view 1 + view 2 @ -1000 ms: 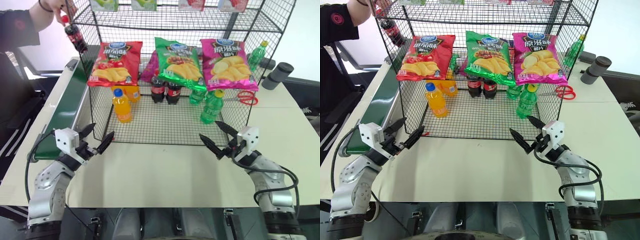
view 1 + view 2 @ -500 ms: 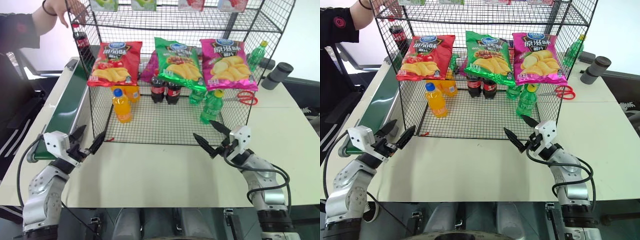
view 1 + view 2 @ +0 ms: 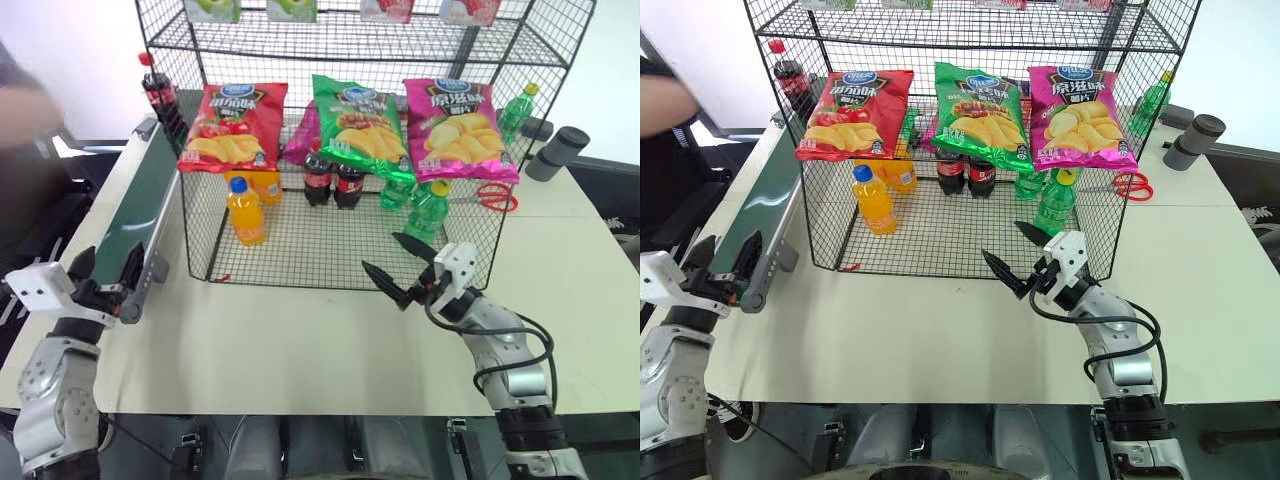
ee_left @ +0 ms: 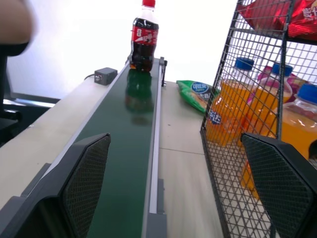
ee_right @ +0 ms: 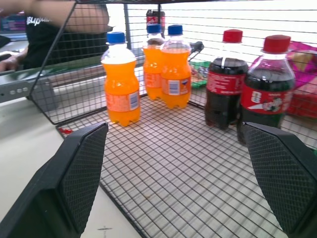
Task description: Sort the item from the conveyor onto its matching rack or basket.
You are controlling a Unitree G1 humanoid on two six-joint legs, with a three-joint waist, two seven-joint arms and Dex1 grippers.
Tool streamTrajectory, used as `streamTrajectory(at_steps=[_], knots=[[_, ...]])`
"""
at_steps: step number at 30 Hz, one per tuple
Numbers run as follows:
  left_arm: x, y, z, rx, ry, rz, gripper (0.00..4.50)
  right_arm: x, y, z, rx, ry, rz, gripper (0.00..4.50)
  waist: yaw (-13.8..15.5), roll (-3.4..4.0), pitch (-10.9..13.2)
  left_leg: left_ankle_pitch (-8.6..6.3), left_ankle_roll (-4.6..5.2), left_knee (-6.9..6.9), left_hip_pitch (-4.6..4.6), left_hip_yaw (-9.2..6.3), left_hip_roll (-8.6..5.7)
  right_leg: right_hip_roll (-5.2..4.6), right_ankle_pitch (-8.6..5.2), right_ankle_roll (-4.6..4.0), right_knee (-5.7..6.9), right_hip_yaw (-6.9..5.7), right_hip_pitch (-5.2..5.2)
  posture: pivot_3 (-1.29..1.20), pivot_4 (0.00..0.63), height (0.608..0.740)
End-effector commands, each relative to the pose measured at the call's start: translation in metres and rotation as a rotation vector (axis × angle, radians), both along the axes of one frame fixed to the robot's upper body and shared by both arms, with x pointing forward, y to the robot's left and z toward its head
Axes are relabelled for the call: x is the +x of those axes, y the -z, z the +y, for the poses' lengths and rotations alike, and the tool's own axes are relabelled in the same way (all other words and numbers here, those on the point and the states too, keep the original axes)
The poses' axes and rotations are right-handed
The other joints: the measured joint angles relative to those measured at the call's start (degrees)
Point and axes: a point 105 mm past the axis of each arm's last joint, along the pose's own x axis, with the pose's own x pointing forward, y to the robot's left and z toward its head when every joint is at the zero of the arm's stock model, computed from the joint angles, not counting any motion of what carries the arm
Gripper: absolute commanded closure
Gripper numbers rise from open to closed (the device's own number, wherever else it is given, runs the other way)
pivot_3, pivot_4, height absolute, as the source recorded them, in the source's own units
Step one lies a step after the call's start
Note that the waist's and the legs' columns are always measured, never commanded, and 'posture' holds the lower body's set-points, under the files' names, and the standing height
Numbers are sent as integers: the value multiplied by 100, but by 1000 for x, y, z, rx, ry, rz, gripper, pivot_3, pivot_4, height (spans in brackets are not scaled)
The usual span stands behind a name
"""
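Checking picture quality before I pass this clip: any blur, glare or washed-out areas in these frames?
Left eye view: the person at the far left is motion-blurred. Left wrist view: the background behind the cola bottle is blown out white, and the conveyor mirrors the bottle. Right wrist view: the bottles are sharp; the near fingers look soft.

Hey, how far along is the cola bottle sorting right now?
Done: a cola bottle stands upright at the far end of the conveyor, and two colas already sit in the wire rack.
In hand: nothing. The left claw is open at the conveyor's near end, facing the bottle; the right claw is open by the rack front.
Left: grasping the bottle and placing it in the rack.
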Motion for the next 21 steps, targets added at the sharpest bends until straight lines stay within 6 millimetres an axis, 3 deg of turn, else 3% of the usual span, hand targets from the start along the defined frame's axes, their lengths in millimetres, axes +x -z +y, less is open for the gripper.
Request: streamTrajectory(at_steps=[1,21], knots=[[2,-4,10,31,-66,-20,0,-2,-11,8,1,-21,-46,27,-1,-1,0,0,0,0,0,0,0,1,0,0,0,-1,0,0,150,740],[14,1,7,57,-79,1,0,-1,-12,11,3,-27,-43,27,-4,-1,-1,0,0,0,0,-1,1,-2,0,0,1,-1,0,0,150,740]])
